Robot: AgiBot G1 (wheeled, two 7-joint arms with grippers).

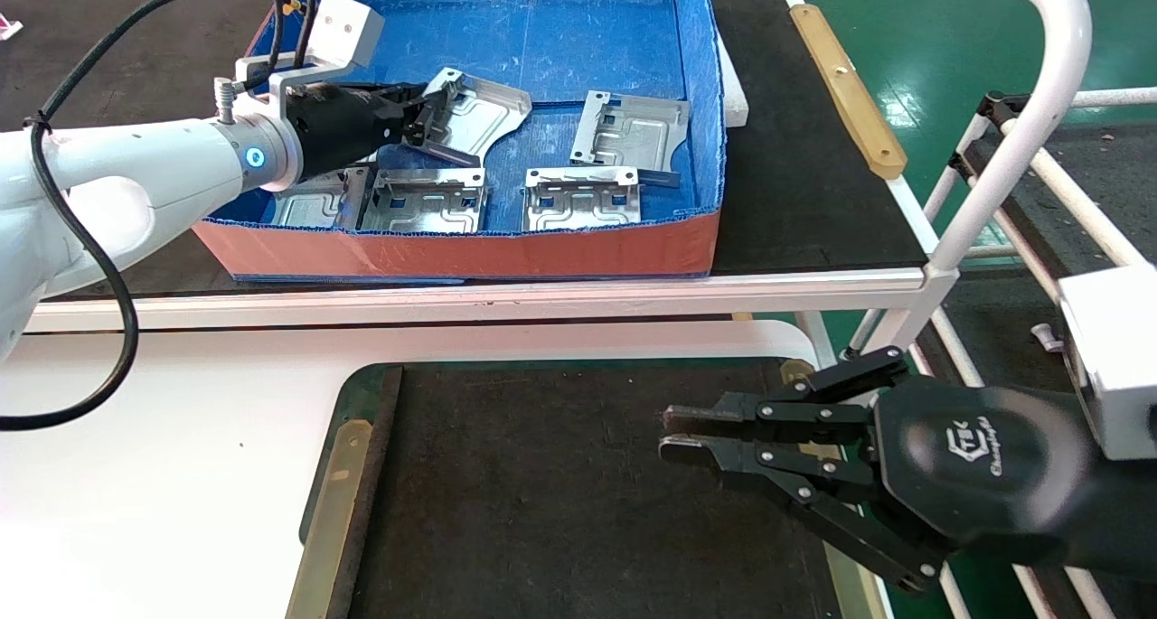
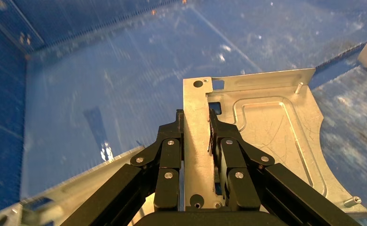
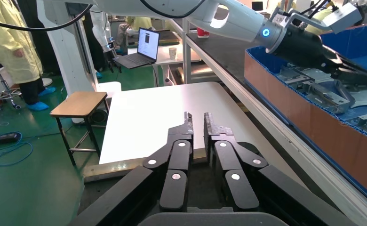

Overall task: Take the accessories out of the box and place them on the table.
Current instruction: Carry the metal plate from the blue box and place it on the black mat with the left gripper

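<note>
The box (image 1: 452,250), blue inside and orange-red outside, stands on the bench ahead. My left gripper (image 1: 425,117) is inside it, closing on the folded edge of a silver plate (image 1: 484,113) that still rests on the box floor. The left wrist view shows my left gripper (image 2: 196,117) with its jaws closing on the flange of that plate (image 2: 266,136). Several more plates lie in the box, at the right (image 1: 630,135), front middle (image 1: 583,199), front left (image 1: 425,201) and under my arm (image 1: 312,205). My right gripper (image 1: 673,431) hovers empty over the black mat (image 1: 542,492) of the white table (image 1: 181,438), jaws nearly together.
The dark-topped bench (image 1: 813,167) has a white front edge between the box and the table. A white tube frame (image 1: 1021,122) stands at the right. Tan strips (image 1: 330,520) edge the mat. A stool (image 3: 78,101) and a person (image 3: 17,52) are beyond the table.
</note>
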